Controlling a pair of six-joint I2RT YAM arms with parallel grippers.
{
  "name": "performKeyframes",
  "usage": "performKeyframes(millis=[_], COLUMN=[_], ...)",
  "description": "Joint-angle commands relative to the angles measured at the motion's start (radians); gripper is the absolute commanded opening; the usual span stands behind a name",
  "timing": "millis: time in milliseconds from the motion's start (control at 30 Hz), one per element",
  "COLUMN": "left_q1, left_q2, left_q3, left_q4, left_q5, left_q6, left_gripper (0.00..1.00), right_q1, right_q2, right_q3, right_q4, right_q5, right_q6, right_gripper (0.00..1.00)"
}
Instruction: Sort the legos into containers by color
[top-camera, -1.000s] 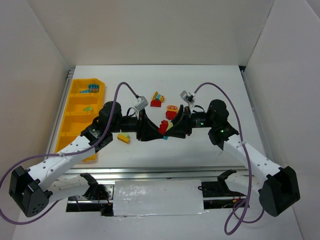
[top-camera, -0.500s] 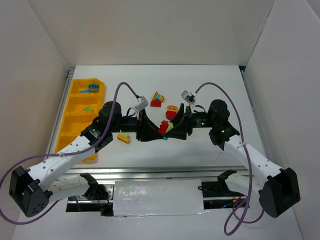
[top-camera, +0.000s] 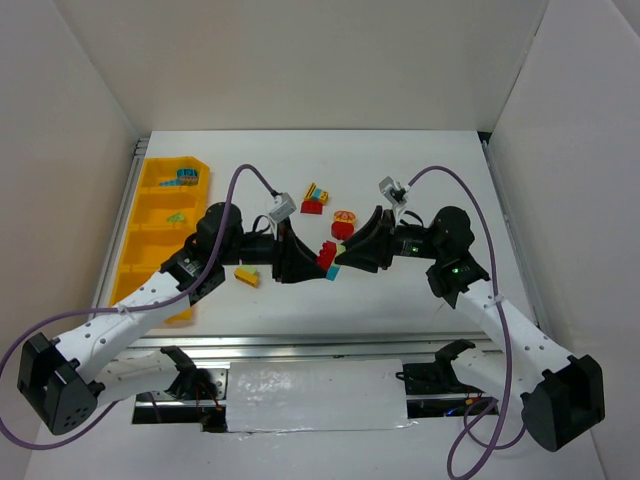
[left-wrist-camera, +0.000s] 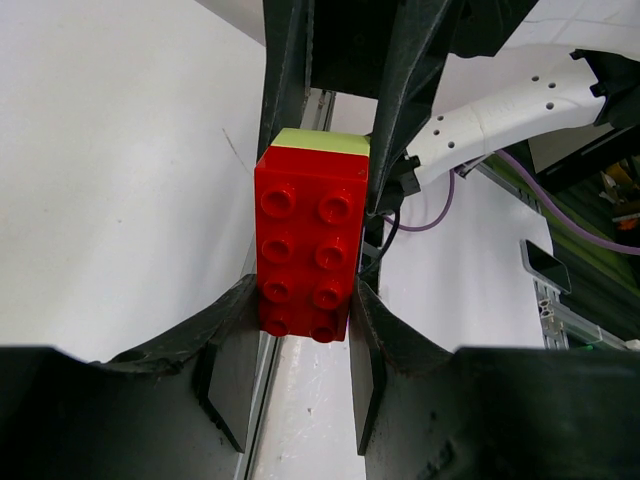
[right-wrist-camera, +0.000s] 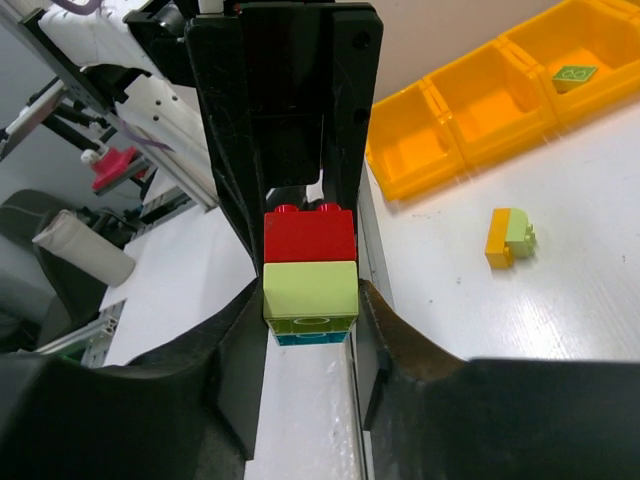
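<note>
The left gripper is clamped on the near end of a red brick, with a finger pressed against each long side. The brick's studded face, two studs by four, faces the left wrist camera, and its long axis runs 12 to 6 o'clock. The right gripper squeezes the same clump from the opposite side, on a pale green brick with a teal sliver beneath. In that view the red studs point to 12 o'clock.

From above, the clump sits mid-table between the grippers. A yellow brick lies toward 9 o'clock. A red, yellow and teal clump and a red and yellow piece lie toward 12. The yellow tray is farther out at 9.
</note>
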Motion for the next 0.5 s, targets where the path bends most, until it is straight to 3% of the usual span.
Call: performKeyframes(millis=[0,67,133,467], left_q1=[0.002,0.002,0.003,0.038], left_q2=[-0.032,-0.035,-0.040,-0.067], left_q3=[0.026,0.025,0.025,0.019], left_q4=[0.046,0.048,0.045,0.031], left_q5=[0.015,0.018,0.009,0.027], left_q6=[-0.003,-0.003,-0.004,-0.003], left_gripper=[0.00,0.00,0.00,0.00], right_q1=[-0.008,-0.008,-0.008,-0.069], right_q2=[-0.007,-0.006,-0.002,0.016], right_q3=[-0.010,-0.013,-0.012,-0.010], right_q4=[0.078,0.087,0.084,0.063], right_q5=[0.007,0.001,-0.002,-0.114], right_q6=[0.021,0.025,0.021,-0.033], right_gripper=[0.37,0.25,0.02,0.00])
